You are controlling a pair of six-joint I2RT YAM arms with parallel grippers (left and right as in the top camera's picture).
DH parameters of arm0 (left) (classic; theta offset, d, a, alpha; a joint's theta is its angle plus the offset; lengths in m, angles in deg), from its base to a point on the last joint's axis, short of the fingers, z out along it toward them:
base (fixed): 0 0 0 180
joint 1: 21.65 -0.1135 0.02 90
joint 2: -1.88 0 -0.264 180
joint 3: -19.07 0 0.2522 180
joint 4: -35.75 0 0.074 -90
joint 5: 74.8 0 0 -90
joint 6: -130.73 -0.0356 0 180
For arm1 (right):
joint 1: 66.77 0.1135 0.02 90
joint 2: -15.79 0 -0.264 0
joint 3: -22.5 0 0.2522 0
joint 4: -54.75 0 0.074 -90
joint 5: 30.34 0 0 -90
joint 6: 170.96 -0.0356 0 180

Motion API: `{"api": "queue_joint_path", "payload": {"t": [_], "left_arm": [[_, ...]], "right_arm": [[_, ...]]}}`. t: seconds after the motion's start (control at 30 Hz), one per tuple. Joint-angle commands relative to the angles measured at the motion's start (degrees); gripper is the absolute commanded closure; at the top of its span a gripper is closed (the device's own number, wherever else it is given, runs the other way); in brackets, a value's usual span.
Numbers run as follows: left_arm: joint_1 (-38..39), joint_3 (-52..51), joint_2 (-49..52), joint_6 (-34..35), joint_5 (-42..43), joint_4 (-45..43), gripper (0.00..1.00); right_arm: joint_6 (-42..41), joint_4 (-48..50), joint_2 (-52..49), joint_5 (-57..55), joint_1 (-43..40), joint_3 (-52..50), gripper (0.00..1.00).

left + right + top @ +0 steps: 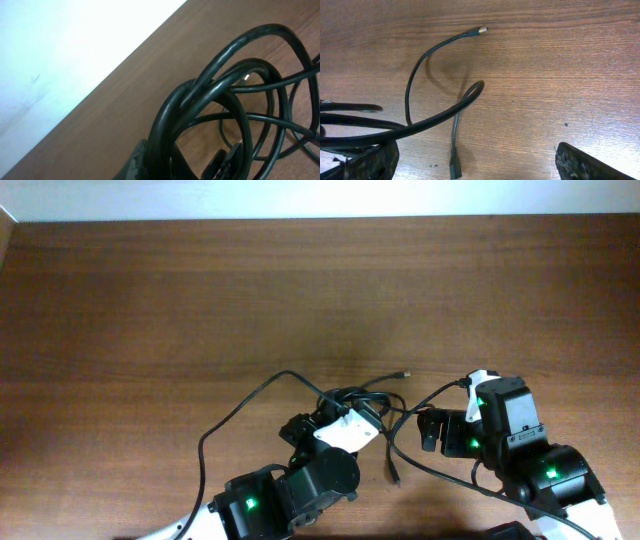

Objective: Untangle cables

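Note:
The cables [352,402] are thin black cords knotted into one bundle at the front middle of the wooden table [300,290]. One end with a silvery plug [403,374] points right, and another plug end [395,477] hangs toward the front. My left gripper [335,418] is at the bundle. In the left wrist view several loops [220,85] rise out of its jaws [177,162], shut on the strands. My right gripper [430,430] is open just right of the bundle. In the right wrist view its fingers [480,167] are wide apart, with a black plug end [454,170] hanging above the table between them. A cord [420,127] crosses its left finger.
My left gripper's own camera cable trails to the left front edge. A small closed loop [474,90] and a cord ending in the silvery plug [481,29] lie ahead of the right gripper. A white wall [320,198] borders the table's far edge.

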Motion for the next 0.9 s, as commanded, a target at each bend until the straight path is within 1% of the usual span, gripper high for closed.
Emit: {"api": "queue_joint_path", "payload": {"t": [0.0, 0.03, 0.13, 0.17, 0.3, 0.37, 0.4, 0.53, 0.63, 0.87], "left_arm": [[0.0, 1.9, -1.3, 6.3, -5.0, -0.3, 1.00], [-0.1, 1.9, -1.5, 9.4, -5.1, -0.6, 1.00], [-0.2, 2.0, -3.5, 24.1, -3.7, -1.1, 1.00], [-0.7, 2.0, -4.3, 27.5, -3.2, -0.9, 1.00], [-4.5, 2.0, -7.1, 29.0, -2.4, 3.0, 1.00], [-7.0, 2.0, -8.3, 34.7, -1.7, 5.4, 1.00], [-8.3, 2.0, -8.7, 36.8, -0.1, 5.8, 1.00], [-13.0, 2.0, -9.0, 44.8, 9.4, 5.9, 1.00], [-14.8, 2.0, -9.0, 48.7, 12.9, 4.7, 1.00], [-14.8, 2.0, -9.0, 55.7, 13.3, -1.8, 1.00]], "right_arm": [[-0.7, 0.1, 0.0, 2.5, -0.2, 0.6, 0.01], [-0.7, 0.2, 0.0, 3.8, -0.2, 0.6, 0.01], [-0.7, 0.2, 0.0, 6.0, -0.2, 0.6, 0.02], [-0.9, 0.3, 0.0, 6.3, -0.3, 0.6, 0.01], [-0.9, 1.3, 0.5, 10.1, -0.2, 0.7, 0.01], [-0.8, 3.4, 0.9, 14.1, -0.2, 0.7, 0.01], [-0.8, 4.7, 1.2, 16.2, -0.2, 0.7, 0.01], [-0.8, 11.0, 1.9, 27.2, -0.2, 0.7, 0.02], [-0.8, 14.2, 1.8, 33.4, -0.2, 0.7, 0.02], [-0.8, 17.0, 1.8, 40.2, -0.2, 0.7, 0.01]]}}
